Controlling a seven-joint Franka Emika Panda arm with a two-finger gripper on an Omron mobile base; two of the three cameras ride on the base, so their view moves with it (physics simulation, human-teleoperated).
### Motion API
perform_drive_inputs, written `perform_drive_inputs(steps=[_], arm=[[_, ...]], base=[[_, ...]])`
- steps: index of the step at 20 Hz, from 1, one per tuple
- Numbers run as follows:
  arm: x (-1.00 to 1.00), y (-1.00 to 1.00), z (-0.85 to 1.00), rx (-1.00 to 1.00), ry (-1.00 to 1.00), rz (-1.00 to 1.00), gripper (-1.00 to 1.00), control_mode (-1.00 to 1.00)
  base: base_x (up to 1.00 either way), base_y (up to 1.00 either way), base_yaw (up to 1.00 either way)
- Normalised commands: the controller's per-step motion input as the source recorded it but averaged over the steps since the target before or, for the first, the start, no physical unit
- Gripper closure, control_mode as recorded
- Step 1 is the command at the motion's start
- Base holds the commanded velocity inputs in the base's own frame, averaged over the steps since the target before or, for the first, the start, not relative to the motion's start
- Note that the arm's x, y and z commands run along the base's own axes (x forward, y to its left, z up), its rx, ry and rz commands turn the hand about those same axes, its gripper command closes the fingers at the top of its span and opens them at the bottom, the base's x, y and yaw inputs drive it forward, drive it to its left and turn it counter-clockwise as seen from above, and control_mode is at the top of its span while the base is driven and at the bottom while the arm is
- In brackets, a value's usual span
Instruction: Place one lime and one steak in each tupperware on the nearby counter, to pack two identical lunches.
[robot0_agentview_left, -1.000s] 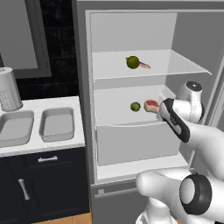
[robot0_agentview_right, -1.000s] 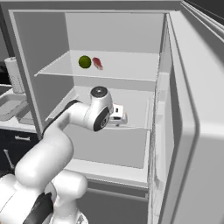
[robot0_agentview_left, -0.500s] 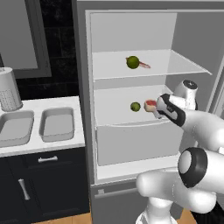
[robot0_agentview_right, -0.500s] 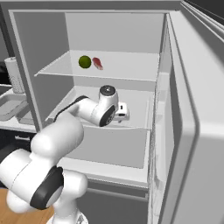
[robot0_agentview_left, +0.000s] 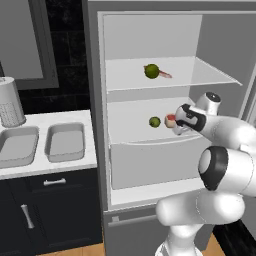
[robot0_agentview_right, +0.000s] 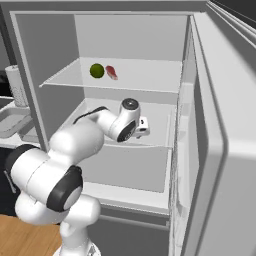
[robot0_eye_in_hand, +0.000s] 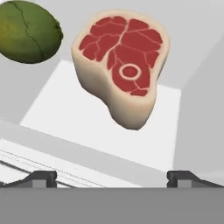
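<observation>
On the fridge's middle shelf (robot0_agentview_left: 135, 131) a steak (robot0_eye_in_hand: 124, 65) lies beside a lime (robot0_eye_in_hand: 28, 30). Facing the steak, the end effector (robot0_eye_in_hand: 112, 177) stands spread wide, gripping nothing. Two tupperwares (robot0_agentview_left: 65, 141) sit on the tabletop (robot0_agentview_left: 55, 165).

No readable text, label, brand, number or sign anywhere in pictures; fridge walls and shelves plain; counter, tupperwares and cabinet fronts unmarked; robot body bare white, no lettering
</observation>
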Motion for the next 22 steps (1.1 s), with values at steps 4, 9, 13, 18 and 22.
perform_drive_inputs(steps=[4, 9, 13, 18, 22], arm=[[0.38, 0.00, -0.09, 0.00, 0.00, 0.06, -1.00, -1.00], [0.23, 0.00, -0.18, 0.00, 0.00, 0.06, -1.00, -1.00], [0.32, 0.00, -0.13, 0.00, 0.00, 0.08, -1.00, -1.00], [0.29, -0.01, -0.03, 0.00, 0.00, 0.08, -1.00, -1.00], [0.17, 0.00, -0.18, 0.00, 0.00, 0.06, -1.00, -1.00]], base=[[0.00, 0.00, 0.00], [0.00, 0.00, 0.00], [0.00, 0.00, 0.00], [0.00, 0.00, 0.00], [0.00, 0.00, 0.00]])
